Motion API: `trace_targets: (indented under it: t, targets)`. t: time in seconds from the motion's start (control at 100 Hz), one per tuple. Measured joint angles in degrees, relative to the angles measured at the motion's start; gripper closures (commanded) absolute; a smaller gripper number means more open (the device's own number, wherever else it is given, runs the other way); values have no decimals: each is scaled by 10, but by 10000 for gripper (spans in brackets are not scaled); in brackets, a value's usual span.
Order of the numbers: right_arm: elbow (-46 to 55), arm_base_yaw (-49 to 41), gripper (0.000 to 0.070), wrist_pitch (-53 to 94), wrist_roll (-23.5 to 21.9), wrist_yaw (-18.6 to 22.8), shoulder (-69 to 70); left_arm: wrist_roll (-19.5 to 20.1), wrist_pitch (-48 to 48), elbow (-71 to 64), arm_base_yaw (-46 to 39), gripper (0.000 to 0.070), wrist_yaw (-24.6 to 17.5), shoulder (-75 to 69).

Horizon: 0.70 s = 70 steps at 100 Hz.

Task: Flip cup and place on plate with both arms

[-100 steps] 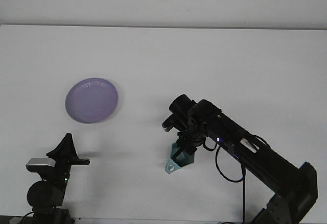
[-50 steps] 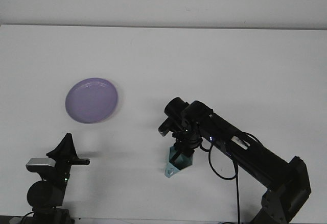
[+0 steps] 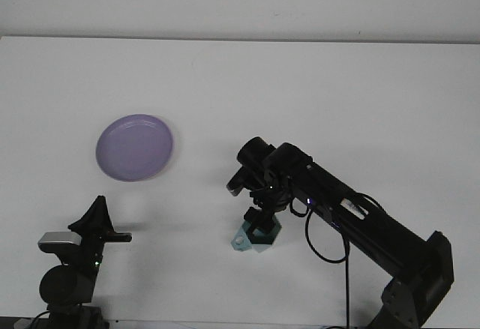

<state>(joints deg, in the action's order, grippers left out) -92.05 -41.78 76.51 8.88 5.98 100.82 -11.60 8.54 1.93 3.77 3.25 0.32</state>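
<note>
Cup [image 3: 253, 236] well right of plate [image 3: 135, 148]

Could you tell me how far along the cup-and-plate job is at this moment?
Early. Nothing is finished: the purple plate is empty. In hand: the right gripper is down on the teal cup, low on the white table and apart from the plate. The left gripper waits near the front edge. Left: flipping, then placing the cup on the plate.

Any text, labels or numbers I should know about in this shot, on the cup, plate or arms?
None can be read.
Cup: no print visible; partly hidden by the right gripper.
Plate: plain purple, no marking.
Right arm: a small pale patch, too blurred to read.
Left gripper: no lettering visible.
</note>
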Motion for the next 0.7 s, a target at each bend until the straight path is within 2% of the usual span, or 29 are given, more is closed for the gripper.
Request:
trace_targets:
  t: [0.09,0.18,0.38,0.52,0.7]
  targets:
    - [-47,8,324,1,3,-4,-3,-12,0,0,0,688,-6,0]
    - [-76,23,324,-2,2,-27,-22,-21,-2,1,0,688,-24,0]
    - [-70,84,326,-100,-13,-42,-128,-56,-62,55,0,688,-50,11]
    - [2,140,327,-192,-19,-39,-219,-66,-88,109,0,688,-101,57]
    - [184,204,327,-355,-32,-22,-367,-72,-105,181,0,688,-198,176]
